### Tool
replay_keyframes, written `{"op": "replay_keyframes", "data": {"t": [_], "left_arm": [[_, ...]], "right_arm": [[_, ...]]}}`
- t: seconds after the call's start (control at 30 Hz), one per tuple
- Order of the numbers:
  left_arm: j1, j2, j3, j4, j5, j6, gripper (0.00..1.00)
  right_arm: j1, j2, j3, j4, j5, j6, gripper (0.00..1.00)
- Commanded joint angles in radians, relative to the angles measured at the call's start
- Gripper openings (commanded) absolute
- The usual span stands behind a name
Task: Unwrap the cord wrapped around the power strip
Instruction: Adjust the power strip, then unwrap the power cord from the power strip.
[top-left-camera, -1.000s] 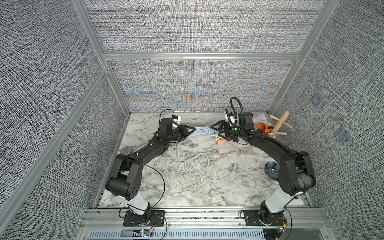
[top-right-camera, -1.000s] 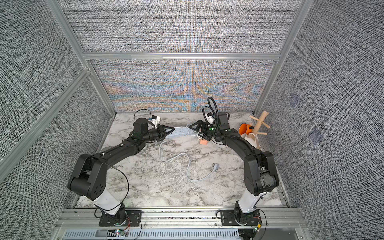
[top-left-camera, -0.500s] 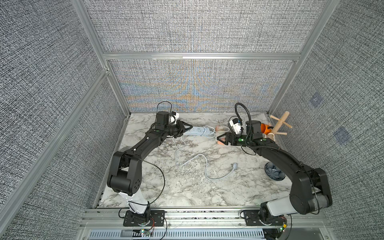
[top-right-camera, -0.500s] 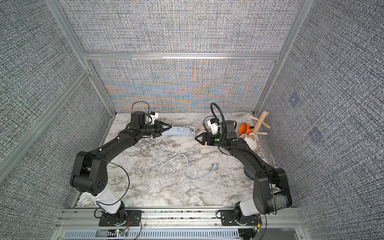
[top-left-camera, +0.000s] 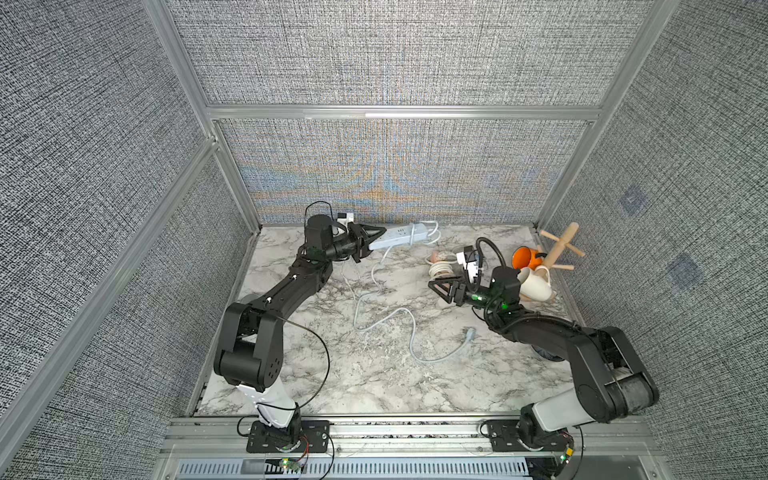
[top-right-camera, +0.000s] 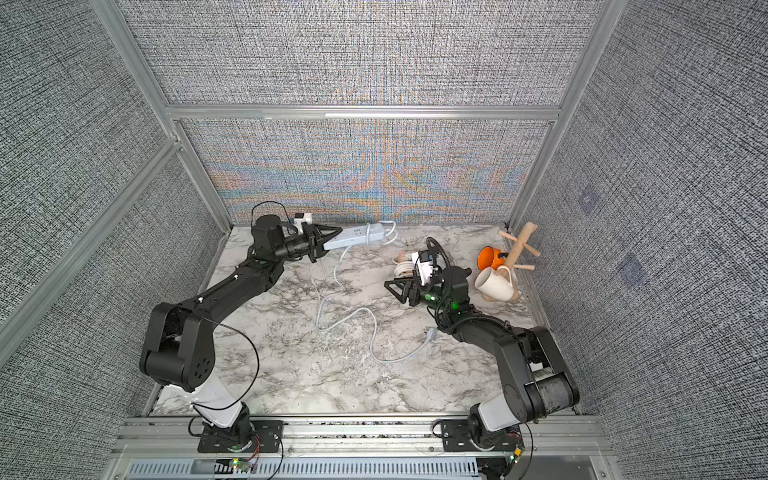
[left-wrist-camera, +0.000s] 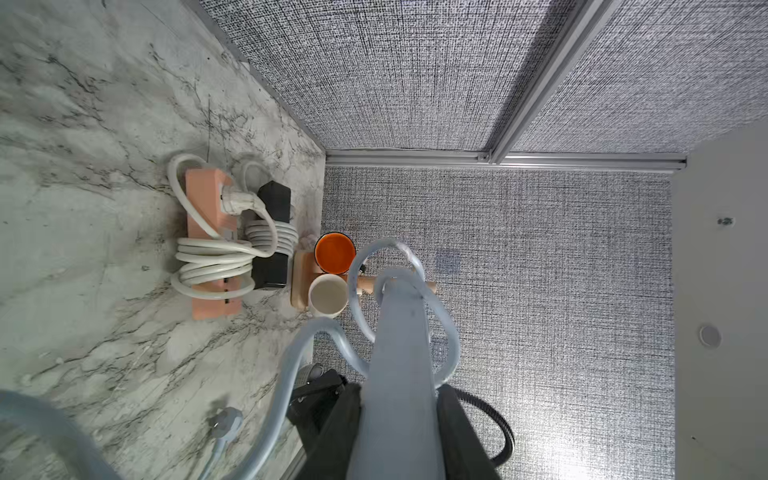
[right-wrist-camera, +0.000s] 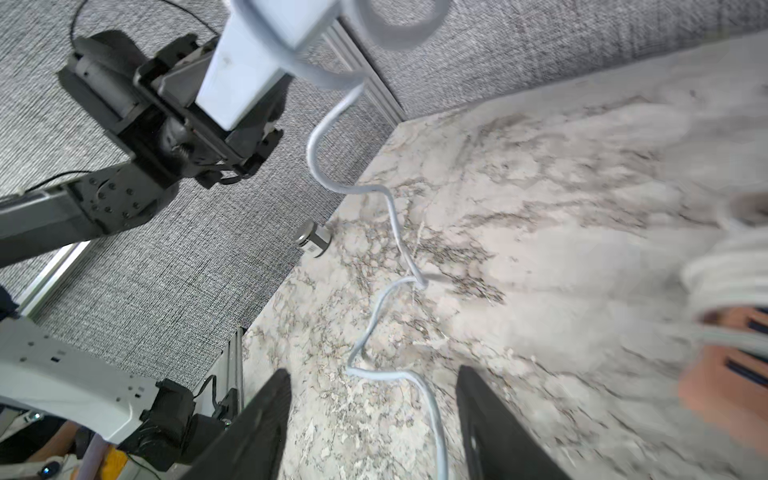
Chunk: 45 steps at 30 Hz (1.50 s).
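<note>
Left gripper (top-left-camera: 371, 243) jaws clamp the rigid power strip (top-left-camera: 397, 235) at its left end; the right gripper's (top-left-camera: 439, 291) spread, empty jaws should pinch its limp cord (right-wrist-camera: 397, 226).

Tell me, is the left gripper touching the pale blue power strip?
Touching. The left wrist view shows the left gripper with its jaws pressed against both sides of the power strip.

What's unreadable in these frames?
- Left gripper contact on the blue power strip: the strip's body hides it in the left wrist view; too small in both top views.
- Pink power strip: blurred, cut off by the right wrist frame edge.
- Dark object: mostly hidden under the right arm.
</note>
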Motion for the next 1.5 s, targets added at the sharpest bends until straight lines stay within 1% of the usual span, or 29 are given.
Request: {"op": "replay_keyframes", "data": {"t": [0.0,0.13,0.3,0.5,0.63,0.7,0.73,0.77,0.83,0.9,0.97,1.0,1.07,1.17,1.33,1.37,1.4,1.47], "left_arm": [[-0.003,-0.038,-0.001,0.05,-0.034,-0.057,0.0],[-0.006,-0.069,-0.008,0.038,-0.042,-0.059,0.0],[-0.009,-0.101,-0.017,0.03,-0.046,-0.062,0.0],[-0.009,-0.127,-0.023,0.027,-0.033,-0.055,0.0],[-0.009,-0.136,-0.028,0.027,-0.025,-0.052,0.0],[-0.008,-0.133,-0.028,0.021,-0.02,-0.042,0.0],[-0.007,-0.131,-0.03,0.023,-0.019,-0.042,0.0],[-0.006,-0.126,-0.033,0.028,-0.018,-0.04,0.0],[-0.003,-0.121,-0.04,0.025,-0.024,-0.03,0.0],[0.0,-0.113,-0.05,0.025,-0.035,-0.025,0.0],[0.002,-0.1,-0.052,0.033,-0.037,-0.021,0.0],[0.003,-0.091,-0.052,0.039,-0.037,-0.018,0.0],[0.006,-0.075,-0.059,0.05,-0.042,-0.02,0.0],[0.007,-0.054,-0.07,0.093,-0.049,-0.036,0.0],[0.006,-0.04,-0.073,0.113,-0.063,-0.042,0.0],[0.006,-0.04,-0.072,0.112,-0.063,-0.043,0.0],[0.006,-0.042,-0.073,0.111,-0.066,-0.042,0.0],[0.006,-0.051,-0.073,0.109,-0.07,-0.042,0.0]], "right_arm": [[0.055,0.003,-0.03,0.318,0.126,-0.026,0.71],[0.162,0.005,-0.016,0.383,0.311,-0.13,0.73],[0.256,0.097,0.078,0.451,0.412,-0.145,0.73],[0.335,0.218,0.208,0.449,0.573,-0.186,0.73],[0.352,0.288,0.297,0.408,0.596,-0.193,0.72],[0.366,0.312,0.341,0.358,0.607,-0.214,0.69],[0.372,0.316,0.35,0.344,0.609,-0.226,0.66],[0.376,0.314,0.356,0.329,0.613,-0.237,0.59],[0.379,0.305,0.36,0.285,0.625,-0.257,0.43],[0.379,0.289,0.36,0.224,0.635,-0.281,0.23],[0.379,0.264,0.353,0.176,0.638,-0.306,0.09],[0.379,0.247,0.352,0.137,0.64,-0.317,0.04],[0.378,0.212,0.345,0.072,0.646,-0.343,0.0],[0.371,0.164,0.318,0.025,0.647,-0.355,0.0],[0.354,0.124,0.284,-0.037,0.661,-0.321,0.0],[0.352,0.128,0.291,-0.064,0.661,-0.315,0.02],[0.353,0.135,0.304,-0.091,0.665,-0.307,0.13],[0.353,0.159,0.328,-0.13,0.671,-0.284,0.45]]}}
